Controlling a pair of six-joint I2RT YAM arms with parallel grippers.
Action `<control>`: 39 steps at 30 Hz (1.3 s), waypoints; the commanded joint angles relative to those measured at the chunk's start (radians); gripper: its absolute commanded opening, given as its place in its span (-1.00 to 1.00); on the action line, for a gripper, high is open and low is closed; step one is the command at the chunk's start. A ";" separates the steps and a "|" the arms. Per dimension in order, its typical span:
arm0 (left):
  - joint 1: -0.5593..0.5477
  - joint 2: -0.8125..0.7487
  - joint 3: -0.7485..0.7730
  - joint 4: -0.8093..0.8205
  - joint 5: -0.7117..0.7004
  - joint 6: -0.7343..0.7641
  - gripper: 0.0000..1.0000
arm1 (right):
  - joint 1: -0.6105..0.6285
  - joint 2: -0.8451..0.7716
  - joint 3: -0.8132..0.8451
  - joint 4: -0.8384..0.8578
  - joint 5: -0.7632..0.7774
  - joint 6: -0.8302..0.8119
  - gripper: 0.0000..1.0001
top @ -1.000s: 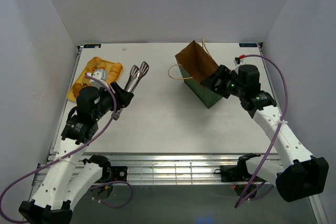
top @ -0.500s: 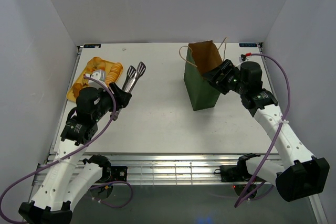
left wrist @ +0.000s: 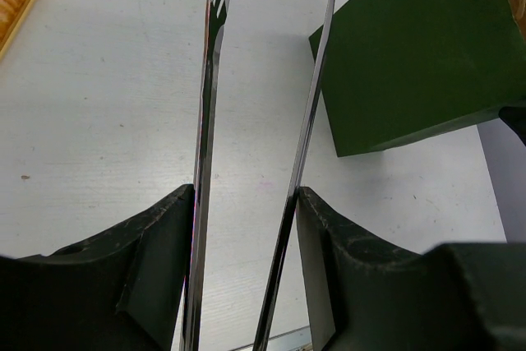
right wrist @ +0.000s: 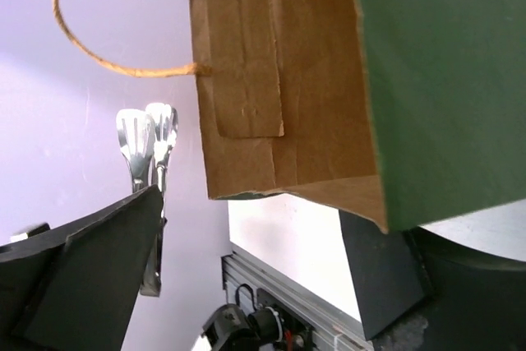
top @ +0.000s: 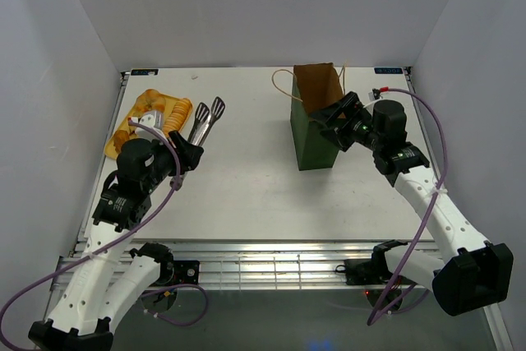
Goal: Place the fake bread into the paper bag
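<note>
The dark green paper bag (top: 312,133) stands upright right of centre, its brown mouth open upward. My right gripper (top: 335,118) is open at the bag's top right edge. In the right wrist view the bag's wall (right wrist: 444,80) and brown flap hang between the spread fingers of this gripper (right wrist: 255,211). The fake bread (top: 160,110) lies on a yellow tray (top: 117,141) at the far left. My left gripper (top: 187,156) is part open around the handles of metal tongs (top: 207,119), whose tips point away near the tray. The left wrist view shows the tongs' arms (left wrist: 209,80) pressed between the fingers of this gripper (left wrist: 246,195).
A tan string handle (top: 283,81) sticks out left of the bag's mouth. The bag (left wrist: 419,55) shows ahead and right of the tongs in the left wrist view. White walls enclose the table on three sides.
The bag has gone from leaning over on its side to standing upright, and it has shifted slightly left. The right gripper moved up and left with it. The left arm barely moved.
</note>
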 commanded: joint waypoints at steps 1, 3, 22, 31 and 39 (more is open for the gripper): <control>0.005 -0.009 0.021 0.005 -0.023 0.011 0.22 | 0.019 -0.020 0.036 0.062 -0.050 -0.079 0.89; 0.006 0.002 0.022 0.005 -0.034 0.023 0.22 | 0.042 -0.019 0.089 -0.004 -0.016 -0.168 0.80; 0.075 0.296 0.108 0.025 -0.376 0.256 0.27 | 0.089 -0.290 0.128 -0.424 0.075 -0.578 0.80; 0.213 0.540 0.208 0.082 -0.279 0.339 0.22 | 0.089 -0.342 0.132 -0.490 0.036 -0.688 0.80; 0.219 0.669 0.260 0.153 -0.281 0.456 0.23 | 0.089 -0.356 0.119 -0.517 0.027 -0.753 0.81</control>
